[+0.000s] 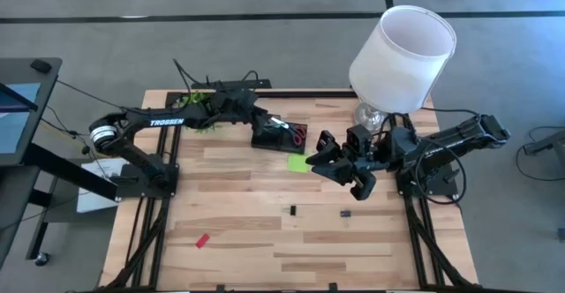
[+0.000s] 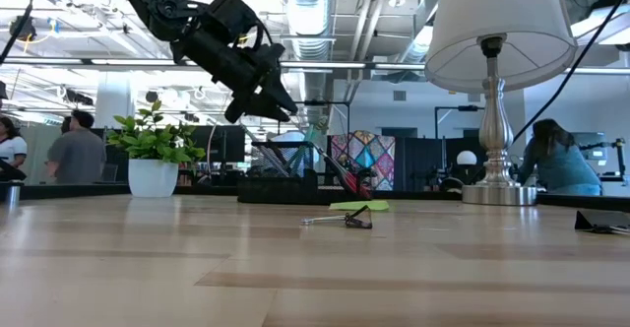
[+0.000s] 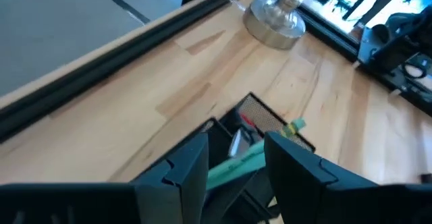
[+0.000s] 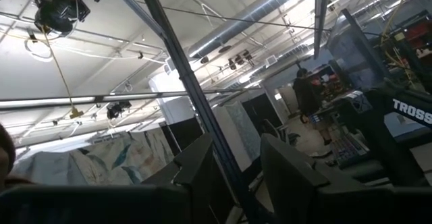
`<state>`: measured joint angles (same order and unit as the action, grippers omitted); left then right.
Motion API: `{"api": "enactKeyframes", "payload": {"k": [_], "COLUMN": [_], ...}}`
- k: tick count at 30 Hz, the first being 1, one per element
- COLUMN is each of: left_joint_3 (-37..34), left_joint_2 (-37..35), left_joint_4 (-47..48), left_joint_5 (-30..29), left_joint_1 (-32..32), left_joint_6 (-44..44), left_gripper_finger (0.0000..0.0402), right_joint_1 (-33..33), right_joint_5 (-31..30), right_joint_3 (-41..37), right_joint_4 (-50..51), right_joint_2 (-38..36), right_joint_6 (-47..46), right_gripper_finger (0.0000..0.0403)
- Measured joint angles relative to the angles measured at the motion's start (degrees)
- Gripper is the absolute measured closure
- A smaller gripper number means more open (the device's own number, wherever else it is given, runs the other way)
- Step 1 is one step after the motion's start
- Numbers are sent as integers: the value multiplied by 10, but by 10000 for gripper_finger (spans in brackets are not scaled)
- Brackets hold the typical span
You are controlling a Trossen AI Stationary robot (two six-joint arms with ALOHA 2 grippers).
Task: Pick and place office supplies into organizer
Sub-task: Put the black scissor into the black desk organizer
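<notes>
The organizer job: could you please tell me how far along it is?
Done: pens and scissors stand in the organizer. In hand: left gripper hovers over it, a teal pen between its parted fingers. Left: sticky-note pad, two black clips, red eraser.

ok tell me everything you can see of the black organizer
The organizer is a small black rectangular tray, mesh-walled by the look of it, standing on the wooden table near its far edge, beside the lime-green sticky-note pad. Pens lean inside, one teal, and something red. The left gripper hovers just above it, open.
</notes>
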<state>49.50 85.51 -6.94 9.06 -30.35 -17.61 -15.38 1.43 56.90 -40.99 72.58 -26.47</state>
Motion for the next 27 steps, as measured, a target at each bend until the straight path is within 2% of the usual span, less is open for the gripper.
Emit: {"api": "enactKeyframes", "payload": {"k": [7, 12, 22, 27], "left_joint_3": [0, 0, 0, 1], "left_joint_2": [0, 0, 1, 38], "left_joint_4": [6, 5, 4, -37], "left_joint_5": [-49, -34, -47, -39], "left_joint_1": [4, 9, 24, 24], "left_joint_6": [0, -19, -47, -71], "left_gripper_finger": [262, 262, 262, 262], "right_joint_1": [0, 0, 0, 0], "right_joint_5": [0, 0, 0, 0], "right_joint_3": [0, 0, 0, 0], "right_joint_4": [0, 1, 3, 3], "right_joint_2": [0, 0, 0, 0], "right_joint_6": [0, 0, 0, 0], "right_gripper_finger": [285, 285, 285, 285]}}
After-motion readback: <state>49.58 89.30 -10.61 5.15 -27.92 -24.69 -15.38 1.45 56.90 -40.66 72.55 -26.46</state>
